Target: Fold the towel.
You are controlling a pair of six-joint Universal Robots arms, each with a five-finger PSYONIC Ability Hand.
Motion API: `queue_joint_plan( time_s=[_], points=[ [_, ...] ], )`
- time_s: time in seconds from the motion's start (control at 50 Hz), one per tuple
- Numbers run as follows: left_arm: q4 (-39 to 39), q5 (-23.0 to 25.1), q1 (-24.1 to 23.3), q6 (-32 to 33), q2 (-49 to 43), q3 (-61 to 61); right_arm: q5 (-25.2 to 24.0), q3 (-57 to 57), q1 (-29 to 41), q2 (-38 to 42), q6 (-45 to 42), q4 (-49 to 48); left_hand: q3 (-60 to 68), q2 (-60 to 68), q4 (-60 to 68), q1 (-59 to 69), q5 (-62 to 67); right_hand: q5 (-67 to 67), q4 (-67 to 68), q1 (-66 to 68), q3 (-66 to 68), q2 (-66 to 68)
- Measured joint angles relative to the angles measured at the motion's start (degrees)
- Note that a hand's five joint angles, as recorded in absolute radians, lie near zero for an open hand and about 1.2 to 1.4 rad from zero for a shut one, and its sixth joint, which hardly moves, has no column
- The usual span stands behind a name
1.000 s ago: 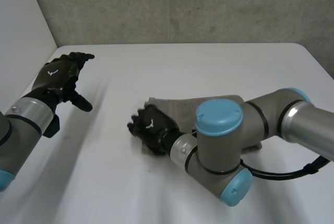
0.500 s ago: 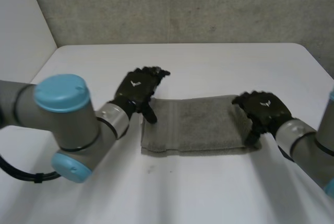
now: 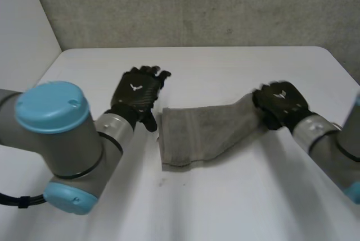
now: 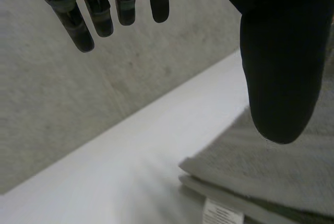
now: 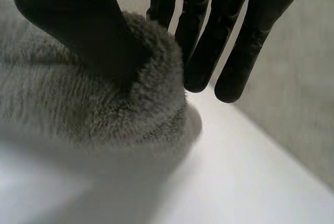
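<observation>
Nearest the robot, the left arm (image 3: 56, 134) bends in at the left of the towel (image 3: 191, 131), and the right arm (image 3: 332, 145) reaches in at the towel's right. The grey towel lies folded on the white table (image 3: 225, 67), between the two hands. Its left end lies flat. Its right end narrows and rises toward the right hand (image 3: 281, 105).

That hand holds the towel's right end. In the right wrist view the thumb presses a bunch of the pile against the fingers (image 5: 209, 41), which are nearly straight, so the cloth is pinched between them.

The left hand (image 3: 136, 92) is just beside the towel's left edge, toward its far corner. Its fingers (image 4: 99, 10) are straight and loosely spread, holding nothing. The thumb points down over the towel's layered edge, and I cannot tell whether it touches. A small white label (image 4: 222, 213) shows at that edge, below the thumb.

Beyond the towel the bare table runs to a grey concrete wall (image 3: 197, 5).
</observation>
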Motion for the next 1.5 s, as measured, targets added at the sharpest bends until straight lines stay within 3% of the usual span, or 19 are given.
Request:
queue_joint_plan(
  time_s=[0.04,0.18,0.3,0.36,0.38,0.4,0.42,0.52,0.62,0.72,0.82,0.98,1.08,1.2,1.4,1.5],
  points=[
    [0.04,-0.09,0.61,-0.1,1.86,-0.94,0.46,-2.04,3.2,0.27,0.06,0.38,0.0,0.0,0.0,0.0,0.0,0.12,0.07,0.33,0.04,0.22],
    [0.49,-0.39,4.13,-0.3,9.25,-5.02,2.37,-14.69,25.03,9.35,-0.91,4.3,0.0,0.0,0.0,0.0,0.0,0.57,0.13,0.85,0.35,0.28],
    [0.65,-0.45,5.22,-0.35,10.08,-5.79,2.83,-19.21,32.1,17.57,-3.52,7.03,0.0,-0.01,0.0,0.0,0.0,-1.28,-1.84,-1.81,-1.63,-2.54],
    [0.72,-0.34,5.35,-0.54,9.74,-5.32,4.36,-19.29,32.05,17.27,-4.28,7.49,0.0,-0.01,0.0,0.0,0.0,-23.59,-25.58,-24.91,-24.96,-25.82],
    [0.79,-0.26,5.37,-0.78,9.4,-4.85,5.98,-18.92,31.67,16.0,-4.36,7.71,0.0,-0.01,0.0,0.0,0.0,-38.4,-41.32,-35.98,-40.52,-41.26],
    [0.79,-0.26,5.37,-0.78,9.4,-4.85,5.98,-18.92,31.67,16.0,-4.36,7.71,0.0,-0.01,0.0,0.0,0.0,-38.4,-41.32,-35.98,-40.52,-41.26],
    [0.88,-0.17,5.25,-1.44,8.56,-3.88,8.26,-18.1,30.57,13.59,-3.89,7.78,0.0,-0.01,0.0,0.0,0.0,-50.04,-53.66,-40.73,-53.2,-51.77],
    [0.82,-0.05,4.52,-4.2,5.12,-0.4,12.12,-15.26,26.53,7.68,-0.5,7.75,0.0,-0.01,0.0,0.0,0.0,-52.09,-54.98,-40.84,-55.53,-52.96],
    [-0.13,-0.03,3.42,-7.82,0.48,3.55,12.77,-13.07,22.36,3.85,5.16,7.72,0.0,-0.01,0.0,0.0,0.0,-52.12,-54.98,-40.84,-55.53,-52.96],
    [-4.22,-0.27,1.37,-11.28,-5.52,7.15,7.73,-12.67,16.1,1.92,15.67,9.02,0.12,0.11,0.14,0.0,0.0,-52.31,-54.98,-40.84,-55.53,-52.96],
    [-8.24,-1.37,-0.28,-12.31,-8.91,8.24,2.69,-15.99,14.04,5.26,19.31,12.59,0.13,0.26,0.14,0.0,0.0,-52.33,-54.98,-40.84,-55.53,-52.96],
    [-12.16,-5.36,-1.77,-12.54,-11.89,7.41,-0.11,-24.92,14.36,15.82,18.58,20.68,0.24,0.3,0.14,0.0,0.0,-52.34,-54.98,-40.84,-55.53,-52.96],
    [-12.47,-6.75,-2.16,-12.12,-13.1,6.54,0.43,-29.26,14.71,21.41,14.42,23.61,0.24,0.3,0.14,0.0,0.0,-52.35,-54.98,-40.84,-55.53,-52.96],
    [-12.35,-6.64,-2.23,-11.74,-13.27,6.84,2.44,-31.4,14.27,22.56,8.65,24.77,0.24,0.3,0.14,0.0,0.0,-52.6,-54.98,-40.84,-55.53,-52.96],
    [-13.11,-6.09,-1.68,-8.53,-8.24,10.76,5.3,-31.86,11.28,12.21,5.92,24.51,0.51,0.56,0.37,0.19,0.0,-52.61,-54.98,-40.84,-55.53,-52.96],
    [-14.67,-6.04,1.78,-6.58,1.43,13.97,9.58,-31.2,8.67,1.7,11.14,23.66,1.82,1.9,1.77,1.33,0.0,-52.61,-54.98,-40.84,-55.53,-52.96]
  ],
)
